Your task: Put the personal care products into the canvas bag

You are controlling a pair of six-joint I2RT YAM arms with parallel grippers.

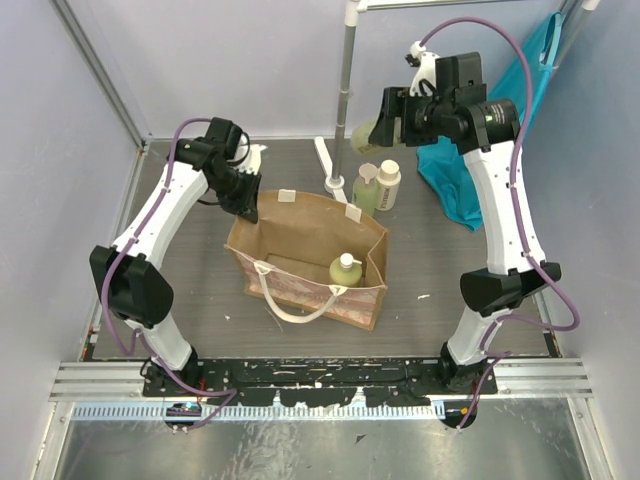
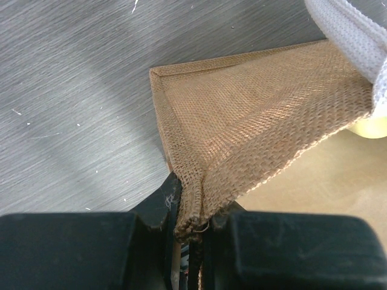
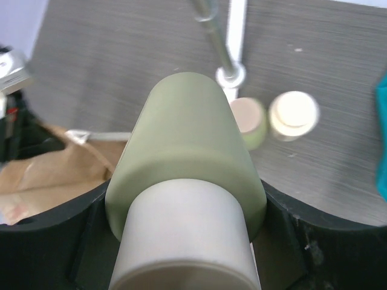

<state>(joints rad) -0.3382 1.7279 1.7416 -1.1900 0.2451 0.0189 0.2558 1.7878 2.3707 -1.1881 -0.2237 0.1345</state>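
right fingers (image 1: pixel 381 124) clamp a bottle (image 3: pixel 187 139) above and behind-right of the bag (image 1: pixel 300 228), while left fingers (image 2: pixel 190 220) pinch its far-left corner.

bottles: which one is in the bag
The pump-top bottle in the canvas bag; two bottles stand on the table beyond it, the right pincer holds the fourth.

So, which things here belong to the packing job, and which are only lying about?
Job: canvas bag; pump bottle inside it; held bottle; beige-capped bottle and white-capped bottle, both on the table.
Lying about: teal cloth; metal pole.
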